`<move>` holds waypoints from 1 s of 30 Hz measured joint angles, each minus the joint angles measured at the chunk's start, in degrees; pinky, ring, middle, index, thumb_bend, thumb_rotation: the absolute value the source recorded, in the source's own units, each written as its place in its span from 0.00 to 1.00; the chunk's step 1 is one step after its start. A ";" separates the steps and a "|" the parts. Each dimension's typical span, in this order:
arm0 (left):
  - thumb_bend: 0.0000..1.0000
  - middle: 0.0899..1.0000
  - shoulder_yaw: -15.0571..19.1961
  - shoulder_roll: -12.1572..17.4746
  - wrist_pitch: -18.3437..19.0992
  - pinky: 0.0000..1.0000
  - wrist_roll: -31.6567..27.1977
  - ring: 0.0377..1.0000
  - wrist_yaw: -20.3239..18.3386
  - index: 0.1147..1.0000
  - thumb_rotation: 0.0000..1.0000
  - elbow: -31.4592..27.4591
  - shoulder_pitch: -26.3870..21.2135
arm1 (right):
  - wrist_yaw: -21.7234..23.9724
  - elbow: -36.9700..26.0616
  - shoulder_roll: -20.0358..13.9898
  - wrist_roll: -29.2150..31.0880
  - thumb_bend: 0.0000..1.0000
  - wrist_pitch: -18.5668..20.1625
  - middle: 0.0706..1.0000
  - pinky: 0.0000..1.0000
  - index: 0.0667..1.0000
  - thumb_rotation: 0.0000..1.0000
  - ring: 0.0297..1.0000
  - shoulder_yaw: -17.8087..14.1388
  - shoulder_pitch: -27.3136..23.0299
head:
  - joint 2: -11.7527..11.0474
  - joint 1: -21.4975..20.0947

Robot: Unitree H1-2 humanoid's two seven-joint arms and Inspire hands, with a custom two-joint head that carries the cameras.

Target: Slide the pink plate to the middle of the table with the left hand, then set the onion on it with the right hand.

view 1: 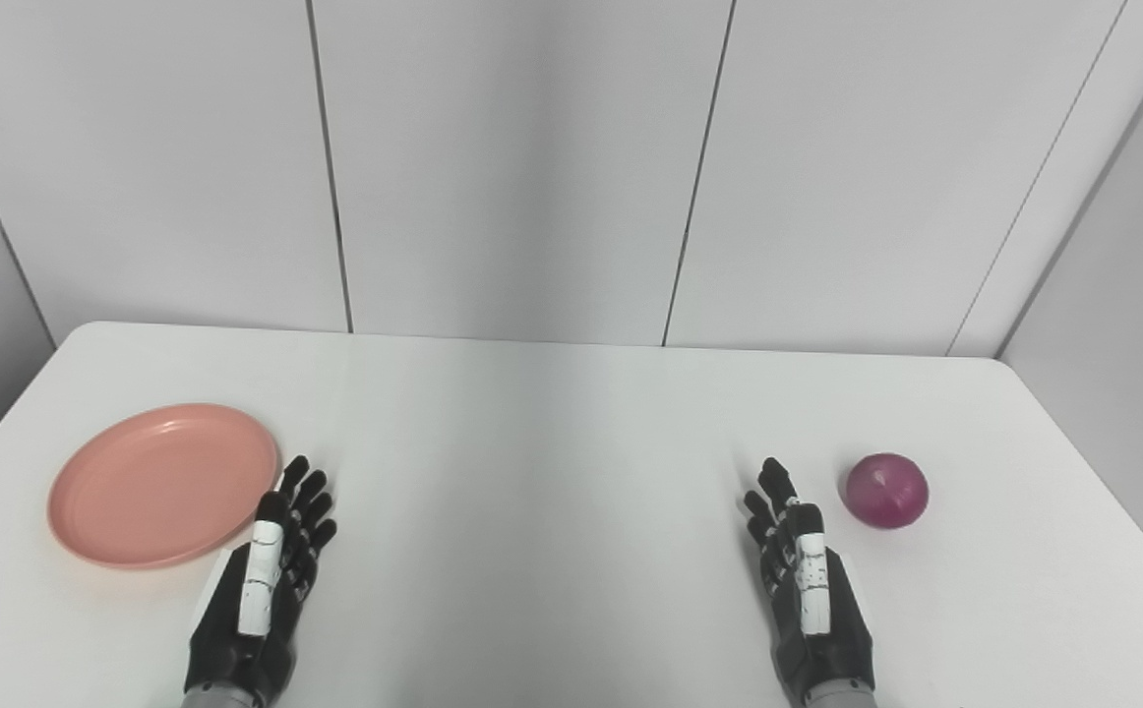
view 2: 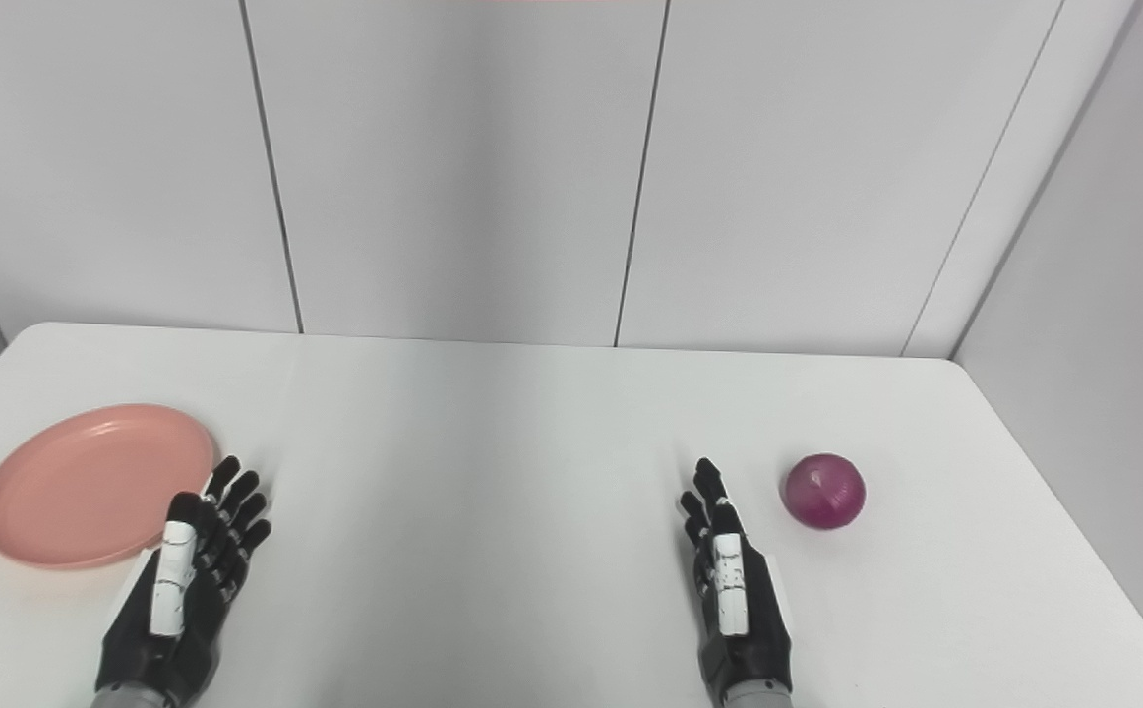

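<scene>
Just left of the left hand lies the plate, flat on the white bench. Its near right rim sits right beside the fingers of that hand; whether rim and fingers touch cannot be told. These fingers are stretched forward and slightly spread, holding nothing, with the hand low over the bench.

Right of the right hand and a little beyond its fingertips sits the onion, round and purple, near the hand but apart from it, with a strip of bare bench between. The right hand's fingers are likewise extended and a little apart, clasping nothing.

Between the two hands runs a wide stretch of bare white bench, reaching from the near edge to the far edge where the bench meets the grey panelled wall. Beyond both sets of fingertips the surface is open as well.

Left of the plate, the bench's left edge is close, leaving only a narrow margin of white outside the rim. Right of the onion there is a broader band of bench before the right edge, which slants away toward the rounded far corner. Behind the plate and behind the onion the surface runs clear to the wall.
</scene>
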 measured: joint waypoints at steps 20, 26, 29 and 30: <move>0.82 1.00 -0.05 0.02 0.01 1.00 -0.01 1.00 0.04 1.00 0.97 -0.04 0.00 | 0.01 -0.22 0.01 0.22 0.84 0.13 0.99 1.00 0.97 0.96 0.97 0.05 0.18 | 0.09 0.09; 0.83 1.00 -0.06 0.02 0.01 1.00 -0.01 1.00 0.05 1.00 0.97 -0.04 0.00 | 0.02 -0.23 0.01 0.37 0.84 0.16 0.99 1.00 0.97 0.95 0.97 0.04 0.19 | 0.09 0.09; 0.82 1.00 -0.07 0.02 0.02 1.00 -0.01 1.00 0.06 1.00 0.98 -0.12 0.00 | 0.02 -0.23 0.00 0.42 0.83 0.20 0.98 1.00 0.97 0.96 0.97 0.04 0.19 | 0.09 0.09; 0.82 1.00 -0.09 0.02 0.03 1.00 -0.01 1.00 0.06 1.00 0.98 -0.14 0.00 | 0.02 -0.23 -0.02 0.42 0.83 0.27 0.98 1.00 0.97 0.96 0.97 0.05 0.19 | 0.09 0.09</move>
